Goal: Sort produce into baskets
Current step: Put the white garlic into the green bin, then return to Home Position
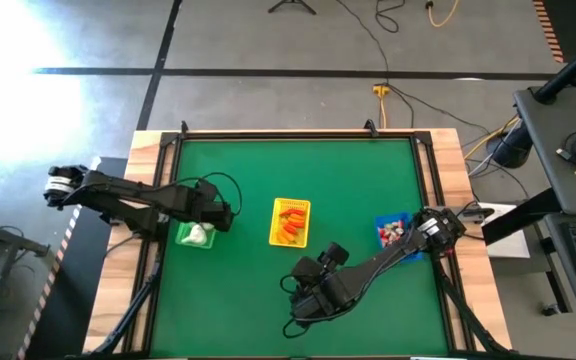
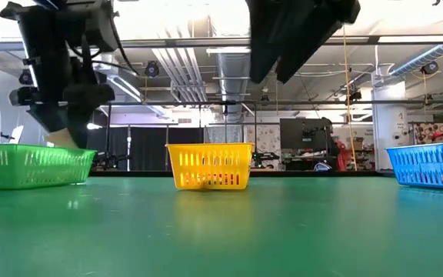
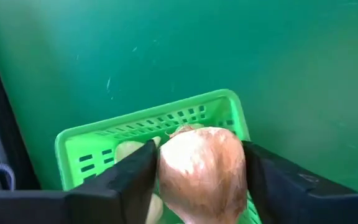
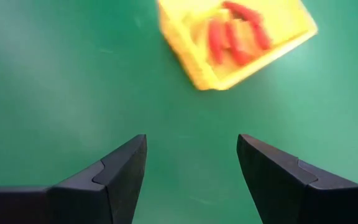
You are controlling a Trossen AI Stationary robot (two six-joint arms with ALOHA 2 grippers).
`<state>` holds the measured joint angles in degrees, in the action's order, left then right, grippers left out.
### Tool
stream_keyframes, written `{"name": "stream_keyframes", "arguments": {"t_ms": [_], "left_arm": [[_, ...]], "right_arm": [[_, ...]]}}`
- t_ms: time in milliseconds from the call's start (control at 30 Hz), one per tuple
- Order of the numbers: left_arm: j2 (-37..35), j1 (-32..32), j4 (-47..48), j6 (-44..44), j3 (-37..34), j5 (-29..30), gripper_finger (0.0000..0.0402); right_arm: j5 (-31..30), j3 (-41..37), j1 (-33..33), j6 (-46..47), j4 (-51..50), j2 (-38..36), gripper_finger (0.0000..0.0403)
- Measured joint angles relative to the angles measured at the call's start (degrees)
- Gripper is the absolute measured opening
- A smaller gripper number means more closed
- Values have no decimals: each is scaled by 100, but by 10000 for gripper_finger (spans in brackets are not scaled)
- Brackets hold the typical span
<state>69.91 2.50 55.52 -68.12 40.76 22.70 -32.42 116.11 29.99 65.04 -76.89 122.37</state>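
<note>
- Produce is seen sorted into three perforated plastic baskets on the green table mat (image 1: 298,165): pale cream pieces in the green basket (image 1: 196,235) at 9 o'clock, orange and red pieces in the yellow basket (image 1: 290,222) at the centre, red-and-white pieces in the blue basket (image 1: 393,231) at 3 o'clock.
- One rounded, tan-and-cream piece (image 3: 201,171), smooth with a small pointed tip, is seen between the dark fingers of the left gripper (image 3: 197,180), directly over the green basket's inside.
- One finger is seen against the piece, while a thin gap shows at the other; whether it is gripped or let go cannot be told.
- Much of the green basket is hidden in the high view by the left arm, which reaches in from 9 o'clock.
- Right gripper (image 4: 191,168) is held with fingers spread and nothing between them, above bare mat at about 6 o'clock of the yellow basket.
- Part of the blue basket is covered by the right arm (image 1: 408,245), which crosses from 3 o'clock.
- Wooden edging (image 1: 448,150) frames the mat; cables (image 1: 398,60) lie on the grey floor at 12 o'clock.
</note>
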Motion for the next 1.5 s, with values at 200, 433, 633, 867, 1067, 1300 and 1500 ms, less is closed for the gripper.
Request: {"name": "stream_keyframes", "arguments": {"t_ms": [200, 433, 633, 867, 1067, 1300, 1500], "left_arm": [[-189, 106, 405, 536, 360, 4, 271], [-1050, 213, 642, 938, 733, 62, 291], [-2235, 581, -244, 1264, 738, 399, 284], [-3418, 1334, -2641, 2881, 11, 532, 279], [-3758, 1369, -2807, 3374, -219, 530, 278], [-3722, 1369, -2849, 3357, 3, 529, 278], [-3799, 1364, -2946, 4493, 62, 592, 278]], "right_arm": [[-549, 146, 15, -44, -1316, -682, 242], [-1388, 21, 91, -359, -1092, -2141, 242], [-1514, -905, 150, -723, -604, -2970, 236], [-783, -3566, 166, -2154, 2927, -3841, 173], [1419, -5373, -203, -4816, 7095, -3943, 99], [1577, -5454, -758, -5691, 6687, -4142, 47], [1318, -5265, -1027, -5776, 6941, -4124, 39]]}}
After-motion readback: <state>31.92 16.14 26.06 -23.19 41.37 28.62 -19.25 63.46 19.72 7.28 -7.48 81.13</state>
